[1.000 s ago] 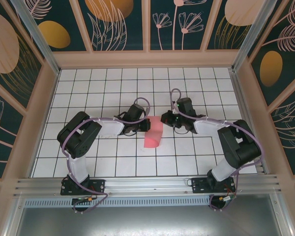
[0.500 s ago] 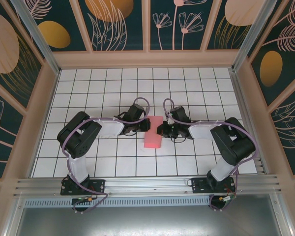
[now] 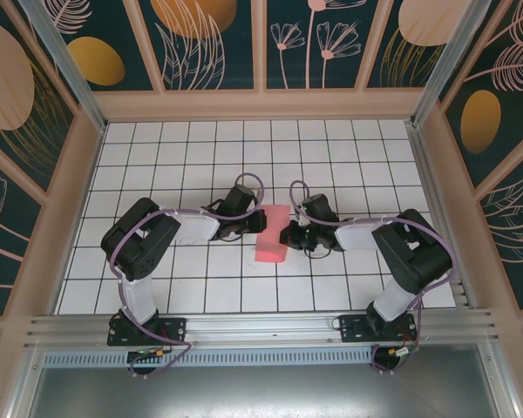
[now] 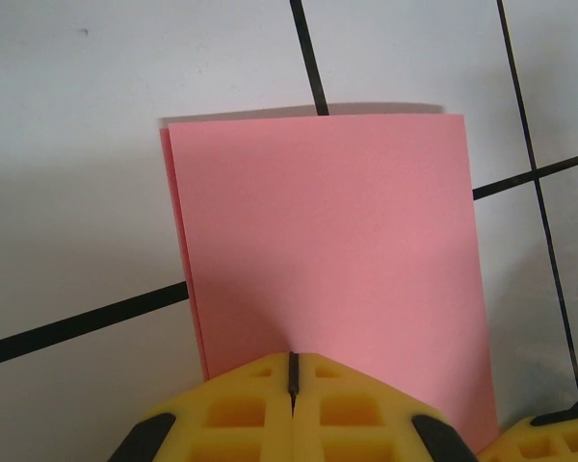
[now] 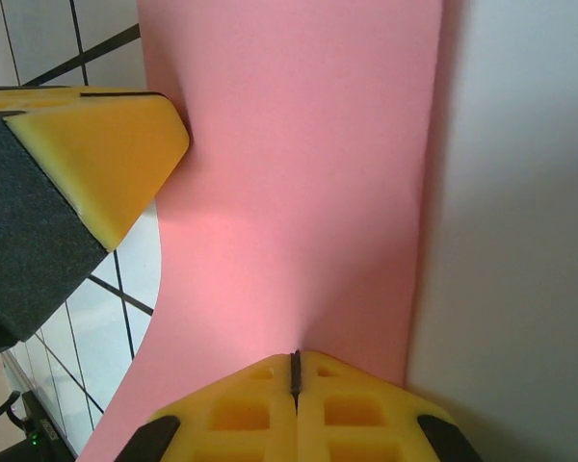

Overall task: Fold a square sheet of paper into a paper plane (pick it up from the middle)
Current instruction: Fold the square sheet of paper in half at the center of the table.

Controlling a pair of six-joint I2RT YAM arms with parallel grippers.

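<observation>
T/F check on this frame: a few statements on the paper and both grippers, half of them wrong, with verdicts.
1. The left gripper and the right gripper both have their jaws shut. True.
2. The paper is a finished pointed dart. False: it is a folded rectangle, with two layers showing along one edge.
3. The two gripper tips meet the paper from opposite sides. True.
4. The paper lies against the far wall of the table. False: it lies near the middle of the grid, between the two arms.
</observation>
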